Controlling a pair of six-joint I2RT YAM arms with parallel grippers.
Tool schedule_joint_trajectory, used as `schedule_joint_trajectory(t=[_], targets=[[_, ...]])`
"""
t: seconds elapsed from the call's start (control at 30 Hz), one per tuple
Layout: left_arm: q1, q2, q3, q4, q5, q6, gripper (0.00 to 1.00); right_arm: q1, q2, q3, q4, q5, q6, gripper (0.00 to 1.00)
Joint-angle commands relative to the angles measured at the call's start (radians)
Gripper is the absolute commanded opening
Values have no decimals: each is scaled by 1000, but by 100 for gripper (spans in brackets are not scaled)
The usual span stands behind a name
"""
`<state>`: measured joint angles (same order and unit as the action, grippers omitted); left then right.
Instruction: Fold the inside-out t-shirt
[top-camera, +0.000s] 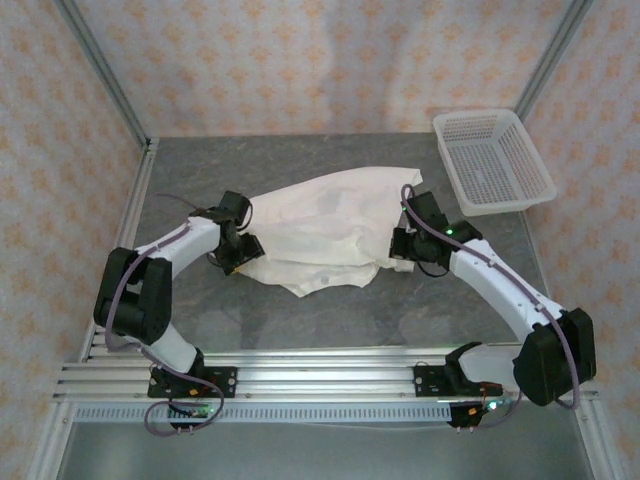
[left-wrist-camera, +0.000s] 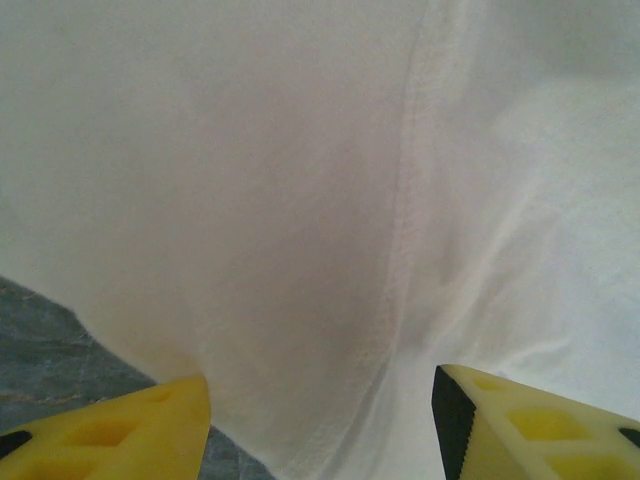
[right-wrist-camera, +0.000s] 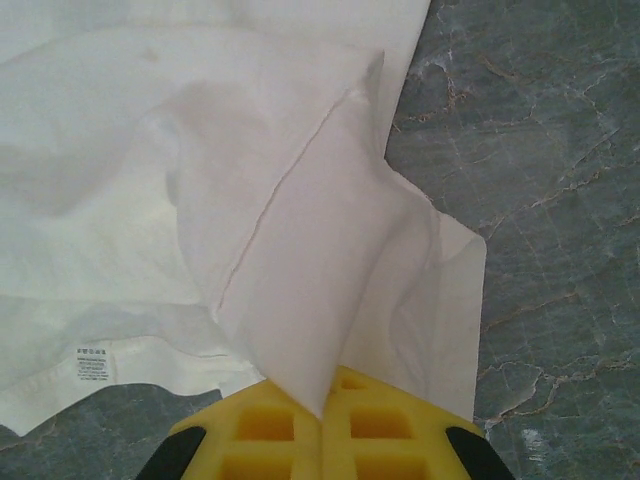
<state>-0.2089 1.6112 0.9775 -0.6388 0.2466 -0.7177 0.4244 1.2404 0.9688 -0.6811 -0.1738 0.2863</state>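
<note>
pinching inside-out t-shirt (right-wrist-camera: 150, 150) in right end effector (right-wrist-camera: 322, 402)

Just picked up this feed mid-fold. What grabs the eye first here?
The wrinkly cream cotton t-shirt sprawls across the middle of the grey stone-patterned table, with its seams and a care label facing up. The right gripper is shut on a raised fold at the shirt's right side, while the left gripper sits open over its left side. A white plastic mesh basket stands at the far right corner.
</note>
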Motion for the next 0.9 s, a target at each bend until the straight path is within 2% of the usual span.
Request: schedule_joint_trajectory(t=[0.0,0.07,0.13,0.2,0.3,0.5,0.67,0.87], targets=[[0,15,-44,32,-35,-21,56,-7,-18,10,-7,10,1,0],[-1,13,-49,40,-37,-26,39,-7,-15,13,-6,8,5,0],[0,-5,-30,12,-32,-20,14,-7,-16,31,-20,21,9,0],[0,-50,11,-46,-32,-1,0,-7,-32,64,-48,30,8,0],[0,-166,127,-184,-34,48,0,-7,-112,143,-84,-10,-19,0],[0,-340,455,-358,-17,139,0,-7,-304,379,-103,4,-92,0],[-1,-417,687,-383,14,160,0,-7,-350,617,-136,-81,-113,0],[-1,-521,926,-379,29,147,0,-7,-419,818,-135,-259,-100,0]])
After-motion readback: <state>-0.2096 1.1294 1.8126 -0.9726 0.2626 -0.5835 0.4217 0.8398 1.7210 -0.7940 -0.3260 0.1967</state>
